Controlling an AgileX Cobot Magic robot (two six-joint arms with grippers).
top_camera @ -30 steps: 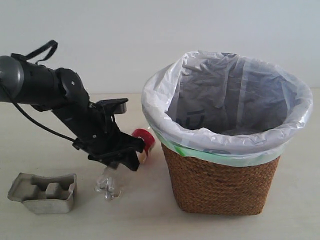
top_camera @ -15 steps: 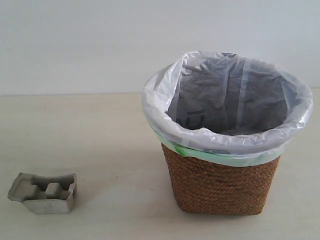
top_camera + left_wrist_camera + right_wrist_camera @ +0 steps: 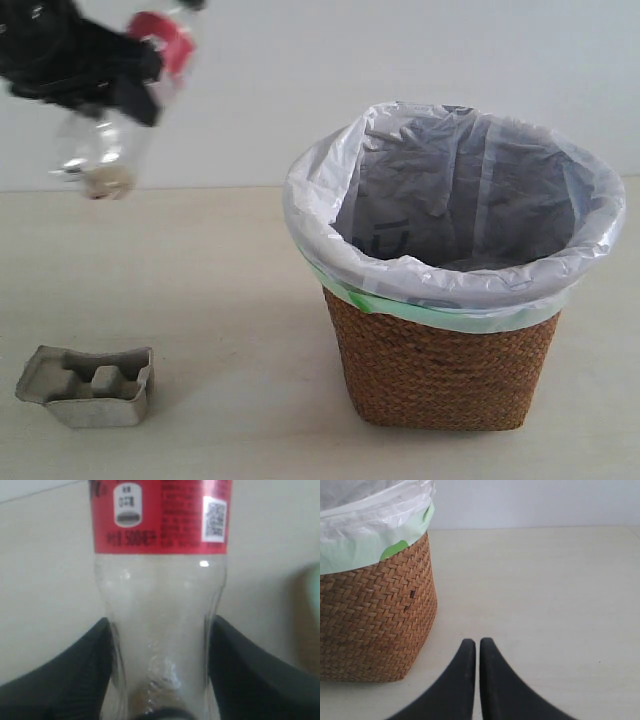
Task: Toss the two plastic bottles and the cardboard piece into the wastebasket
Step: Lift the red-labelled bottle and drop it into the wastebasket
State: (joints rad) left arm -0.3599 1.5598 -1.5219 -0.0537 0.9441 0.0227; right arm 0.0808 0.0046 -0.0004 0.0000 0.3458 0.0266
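Observation:
High in the exterior view's top-left corner, my left gripper [image 3: 105, 90] is shut on the larger clear bottle [image 3: 100, 150] with the red label, holding it in the air left of the wastebasket [image 3: 440, 370]. In the left wrist view the bottle [image 3: 160, 580] fills the space between both black fingers [image 3: 75, 670] of the gripper [image 3: 160, 630]. The grey-beige cardboard piece [image 3: 85, 385] lies on the table at the front left. My right gripper [image 3: 477, 642] is shut and empty, low beside the wicker wastebasket [image 3: 370, 620]. The green-capped bottle is out of view.
A white plastic bag [image 3: 450, 250] with a green edge lines the basket and folds over its rim. The beige table [image 3: 220, 300] meets a pale wall behind. The right arm does not show in the exterior view.
A second ago my left gripper was low on the table at the red-label bottle. Half a second ago neither showed. Now the gripper holds the bottle high at the top left.

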